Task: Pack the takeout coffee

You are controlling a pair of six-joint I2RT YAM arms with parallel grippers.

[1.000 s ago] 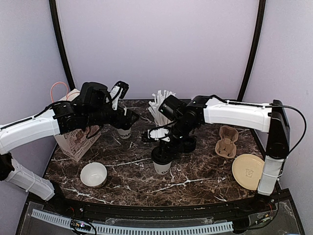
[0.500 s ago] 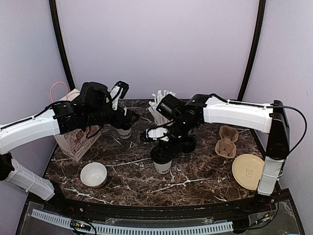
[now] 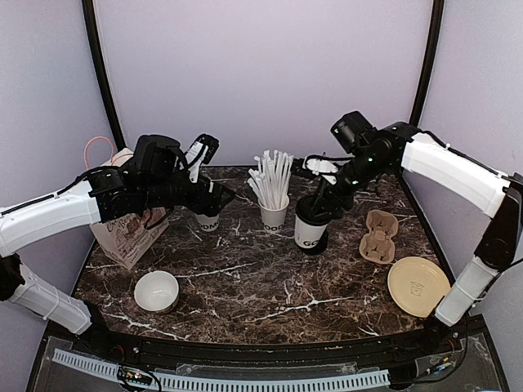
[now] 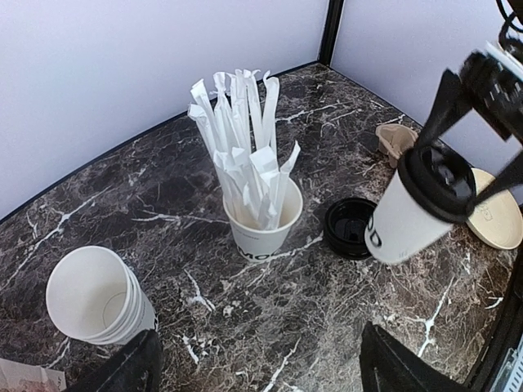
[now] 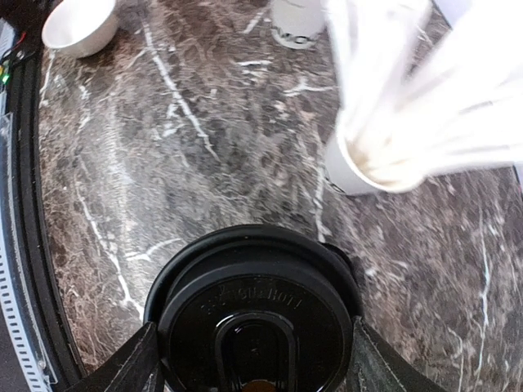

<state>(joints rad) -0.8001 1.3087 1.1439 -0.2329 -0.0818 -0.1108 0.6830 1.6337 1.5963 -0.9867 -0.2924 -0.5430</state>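
Coffee cup point(image 3: 309, 234) has left the desk point(image 3: 245, 286) centre; now tilted, apparently lifted, near 2 o'clock, my right end effector point(image 3: 315, 209) clamped around its lid. Carrier point(image 3: 380, 237) at 3 o'clock is likely next. Farther, 10 o'clock: left end effector point(image 3: 221, 196) spread wide, empty.

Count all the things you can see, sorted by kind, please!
Lidded coffee cup: 1
Straw cup: 1
Stack of empty cups: 1
Loose black lid: 1
White bowl: 1
Paper bag: 1
Cardboard cup carrier: 1
Tan disc: 1
Total: 8
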